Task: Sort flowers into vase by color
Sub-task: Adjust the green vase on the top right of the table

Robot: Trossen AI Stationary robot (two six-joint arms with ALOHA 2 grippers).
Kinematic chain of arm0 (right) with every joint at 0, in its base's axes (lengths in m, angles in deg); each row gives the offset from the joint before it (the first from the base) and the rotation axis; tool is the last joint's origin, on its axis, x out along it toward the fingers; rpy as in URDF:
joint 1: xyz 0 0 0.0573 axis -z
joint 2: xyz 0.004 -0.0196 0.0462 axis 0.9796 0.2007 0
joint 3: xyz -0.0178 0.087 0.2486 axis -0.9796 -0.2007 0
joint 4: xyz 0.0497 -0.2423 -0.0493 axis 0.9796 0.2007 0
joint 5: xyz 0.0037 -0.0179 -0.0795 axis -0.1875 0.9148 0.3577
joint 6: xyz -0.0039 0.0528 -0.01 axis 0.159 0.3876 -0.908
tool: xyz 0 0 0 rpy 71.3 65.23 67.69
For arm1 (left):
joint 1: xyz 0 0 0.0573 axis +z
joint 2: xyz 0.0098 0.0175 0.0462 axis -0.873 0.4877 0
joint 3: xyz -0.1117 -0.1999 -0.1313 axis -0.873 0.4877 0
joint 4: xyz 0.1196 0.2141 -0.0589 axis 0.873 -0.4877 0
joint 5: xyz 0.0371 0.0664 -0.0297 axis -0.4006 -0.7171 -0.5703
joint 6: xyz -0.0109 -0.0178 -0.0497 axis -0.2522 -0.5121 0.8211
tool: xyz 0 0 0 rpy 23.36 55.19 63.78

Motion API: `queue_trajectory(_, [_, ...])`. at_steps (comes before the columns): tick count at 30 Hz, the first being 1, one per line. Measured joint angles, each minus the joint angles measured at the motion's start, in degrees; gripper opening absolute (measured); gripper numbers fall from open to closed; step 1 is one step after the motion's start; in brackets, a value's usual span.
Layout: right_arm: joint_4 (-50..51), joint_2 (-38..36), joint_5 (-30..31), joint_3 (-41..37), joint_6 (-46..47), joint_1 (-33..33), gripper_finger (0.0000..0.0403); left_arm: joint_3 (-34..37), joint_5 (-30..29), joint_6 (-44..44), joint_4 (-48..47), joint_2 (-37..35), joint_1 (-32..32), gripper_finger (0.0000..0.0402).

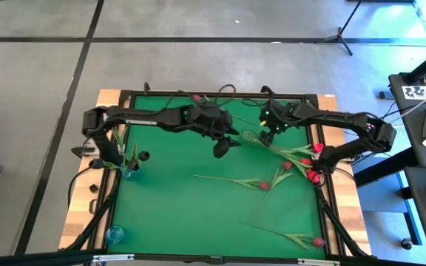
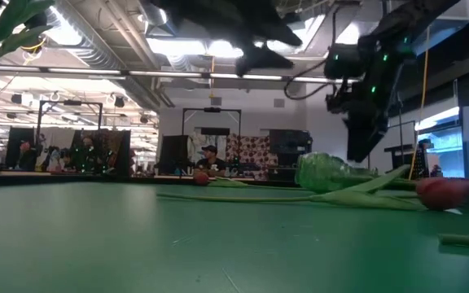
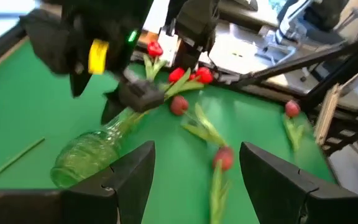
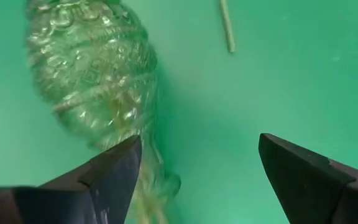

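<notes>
High view: right gripper (image 1: 265, 137) hovers wide open, empty, over the tipped clear glass vase (image 4: 92, 68), likely to right it. Left gripper (image 1: 222, 146), at the vase's 9 o'clock, also open and empty; red tulips (image 1: 307, 160) lie loose at 4 o'clock.

Left arm extended across the table's far side, its gripper (image 1: 224, 146) raised near centre, fingers parted. Right gripper (image 1: 266, 135), at its three o'clock, points downward, fingers spread wide.

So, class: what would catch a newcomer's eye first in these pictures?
A clear glass vase lies tipped on its side on the green mat, with the right gripper open just above it. Red tulips lie strewn along the mat's right side, while the left gripper hovers open mid-table.
</notes>
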Motion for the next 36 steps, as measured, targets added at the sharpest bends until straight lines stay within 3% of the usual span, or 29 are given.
queue_trajectory(5, [9.7, -6.6, 1.0, 4.2, 0.3, -1.0, 0.0324, 0.0, 3.4, -1.7, 7.4, 6.5, 0.6, 0.0231])
queue_trajectory(12, [23.6, -14.1, 1.6, 3.6, 1.2, -1.2, 0.0324, 0.0, 2.9, -6.8, 19.1, 14.8, 2.6, 0.0231])
queue_trajectory(17, [19.4, -13.9, -0.4, -1.1, -2.9, -1.4, 0.0324, 0.0, 2.3, -8.0, 21.6, 18.8, 3.9, 0.0231])
queue_trajectory(24, [5.9, -9.7, 2.4, -7.1, -8.8, -1.3, 0.0324, 0.0, 2.0, -8.6, 20.3, 19.3, 5.6, 0.0231])
queue_trajectory(30, [4.4, -5.8, 1.5, -8.1, -8.6, -1.3, 0.0324, 0.0, 2.1, -8.6, 18.8, 19.3, 5.3, 0.0231])
queue_trajectory(36, [4.6, -5.9, -7.5, -7.9, -6.0, -1.3, 0.0323, 0.0, 2.1, -7.9, 17.7, 19.3, 5.2, 0.0231])
